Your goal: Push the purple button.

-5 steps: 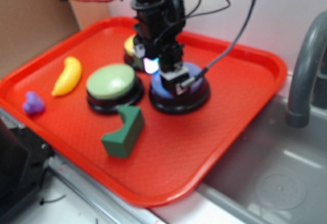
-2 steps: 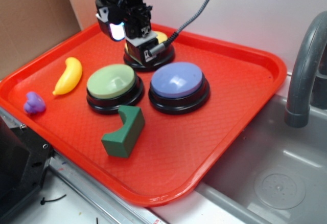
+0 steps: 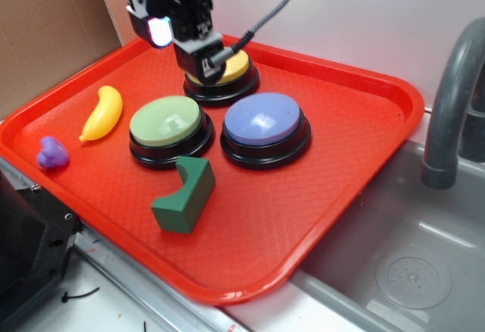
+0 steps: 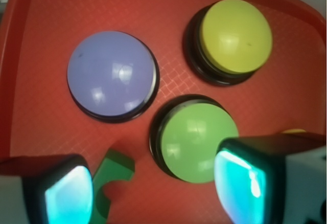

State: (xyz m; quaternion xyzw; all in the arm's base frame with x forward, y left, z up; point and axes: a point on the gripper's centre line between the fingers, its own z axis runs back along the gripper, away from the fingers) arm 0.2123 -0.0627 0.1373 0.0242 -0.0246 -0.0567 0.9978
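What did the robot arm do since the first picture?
The pincer lifted off the purple button and moved a little aside, high above the tray. It took hold of nothing. Buttons, banana and green block stayed put on the tray.

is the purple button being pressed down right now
No. The purple button sits uncovered, while the pincer is raised off it, high above the tray.

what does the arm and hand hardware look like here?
Black arm with a black hand, a glowing white-cyan light on its side, and a grey cable looping off to the upper right. From the wrist camera, two dark finger pads with glowing cyan faces.
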